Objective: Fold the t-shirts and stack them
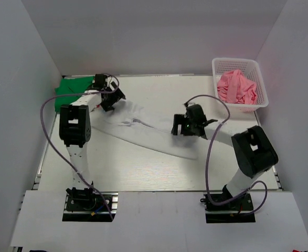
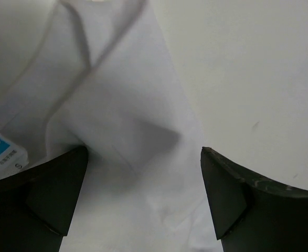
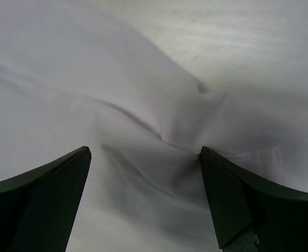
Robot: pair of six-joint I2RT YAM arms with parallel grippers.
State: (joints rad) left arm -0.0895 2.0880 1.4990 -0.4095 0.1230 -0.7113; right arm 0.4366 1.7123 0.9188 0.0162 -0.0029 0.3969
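A: Where do your shirts lie?
B: The white shirt [image 1: 154, 137] stretches across the table [image 1: 143, 170]. The green shirt [image 1: 75, 85] sits far left, and the pink shirt [image 1: 236, 88] is in the basket [image 1: 236, 62].
A: And your grippers?
B: The left gripper [image 2: 143, 149] and right gripper [image 3: 145, 149] stand over the white shirt, jaws apart, clamping nothing.

A white lattice basket [image 1: 236, 60] stands upright (open top) — far right corner of the table [image 1: 143, 168].

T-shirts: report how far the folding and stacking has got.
Done, apparently: the green t-shirt lies flat at the far left. In hand: the white t-shirt lies unfolded under the left gripper and right gripper, both open. Left: the pink t-shirt, crumpled in the basket; no stack yet.
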